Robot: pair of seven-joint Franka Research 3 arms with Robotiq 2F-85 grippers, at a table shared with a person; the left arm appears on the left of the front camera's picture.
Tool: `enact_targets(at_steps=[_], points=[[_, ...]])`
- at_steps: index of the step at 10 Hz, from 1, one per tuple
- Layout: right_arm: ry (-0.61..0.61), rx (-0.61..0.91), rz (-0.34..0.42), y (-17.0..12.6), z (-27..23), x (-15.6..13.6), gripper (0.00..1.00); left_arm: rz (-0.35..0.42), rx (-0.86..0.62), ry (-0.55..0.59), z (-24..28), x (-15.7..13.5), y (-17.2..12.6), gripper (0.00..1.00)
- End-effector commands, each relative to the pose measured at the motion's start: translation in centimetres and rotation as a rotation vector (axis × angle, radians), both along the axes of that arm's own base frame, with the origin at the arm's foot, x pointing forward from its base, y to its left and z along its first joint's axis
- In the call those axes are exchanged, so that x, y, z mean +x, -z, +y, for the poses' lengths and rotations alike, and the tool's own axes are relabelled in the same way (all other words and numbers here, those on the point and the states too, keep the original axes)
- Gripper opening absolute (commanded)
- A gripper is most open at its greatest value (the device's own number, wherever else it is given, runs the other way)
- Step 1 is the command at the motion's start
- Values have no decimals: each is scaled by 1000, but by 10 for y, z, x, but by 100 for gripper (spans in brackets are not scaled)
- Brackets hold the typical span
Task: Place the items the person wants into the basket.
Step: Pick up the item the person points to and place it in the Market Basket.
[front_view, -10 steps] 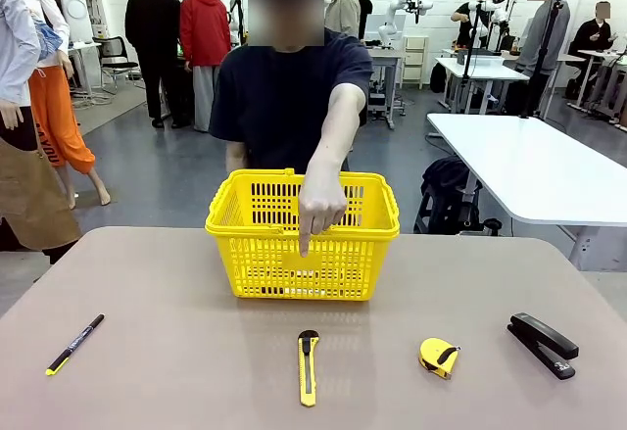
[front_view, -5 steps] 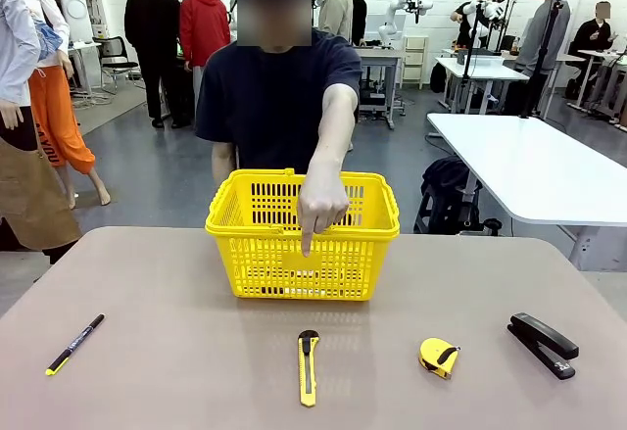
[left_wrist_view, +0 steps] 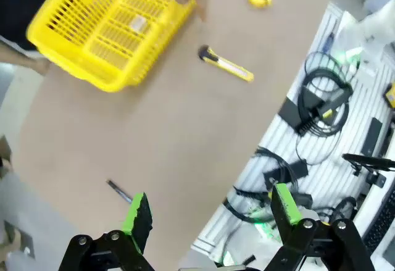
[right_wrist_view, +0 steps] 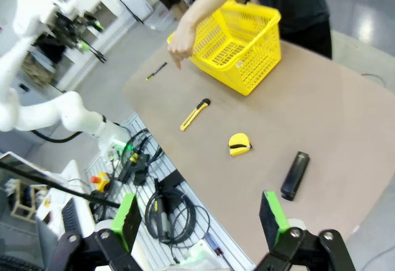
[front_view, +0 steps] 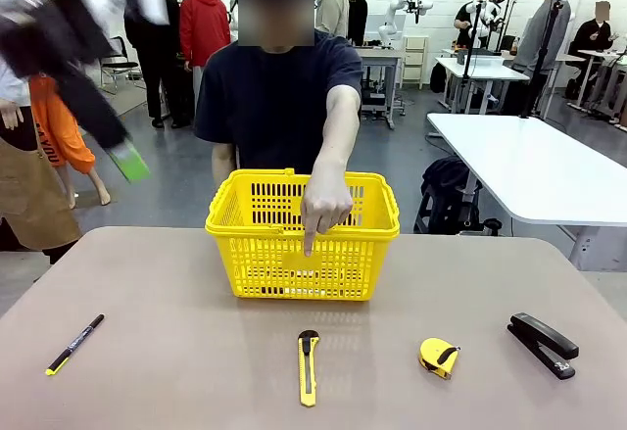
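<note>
Partly, left pincer (left_wrist_view: 213, 208) hides the pen (left_wrist_view: 118, 191).

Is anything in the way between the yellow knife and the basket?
Only the person's hand, pointing down in front of the basket, above the path from the knife. Nothing lies on the table between them.

Front view faces 12 o'clock across the table (front_view: 147, 283); both wrist views look down from high, sharing the basket (left_wrist_view: 105, 30).
</note>
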State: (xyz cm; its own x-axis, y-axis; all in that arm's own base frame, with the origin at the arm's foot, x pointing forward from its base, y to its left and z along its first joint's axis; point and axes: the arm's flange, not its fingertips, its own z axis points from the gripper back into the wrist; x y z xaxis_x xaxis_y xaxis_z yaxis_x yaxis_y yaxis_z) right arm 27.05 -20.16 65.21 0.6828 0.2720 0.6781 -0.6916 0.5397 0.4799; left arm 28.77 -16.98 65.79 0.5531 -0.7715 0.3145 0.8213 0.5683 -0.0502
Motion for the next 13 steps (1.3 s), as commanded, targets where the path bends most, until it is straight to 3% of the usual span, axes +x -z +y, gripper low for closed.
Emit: enact_targets(at_steps=[1,2,4,5,6,7,13], points=[[4,11,-10,-1,0,1,100,127,72,-42,-34,5,36,100],[4,11,-10,-1,0,1,100,129,99,-100,-55,1,56,100],[4,11,-10,-1,0,1,100,15,164,-239,-82,-9,96,100],[4,11,-10,-1,0,1,100,17,176,-246,-85,-9,105,100],[4,11,-10,-1,0,1,100,52,160,-251,-78,-3,105,100],[4,11,-10,-1,0,1,100,56,147,-199,-85,-7,99,100],[4,11,-10,-1,0,1,100,56,147,-199,-85,-7,99,100]])
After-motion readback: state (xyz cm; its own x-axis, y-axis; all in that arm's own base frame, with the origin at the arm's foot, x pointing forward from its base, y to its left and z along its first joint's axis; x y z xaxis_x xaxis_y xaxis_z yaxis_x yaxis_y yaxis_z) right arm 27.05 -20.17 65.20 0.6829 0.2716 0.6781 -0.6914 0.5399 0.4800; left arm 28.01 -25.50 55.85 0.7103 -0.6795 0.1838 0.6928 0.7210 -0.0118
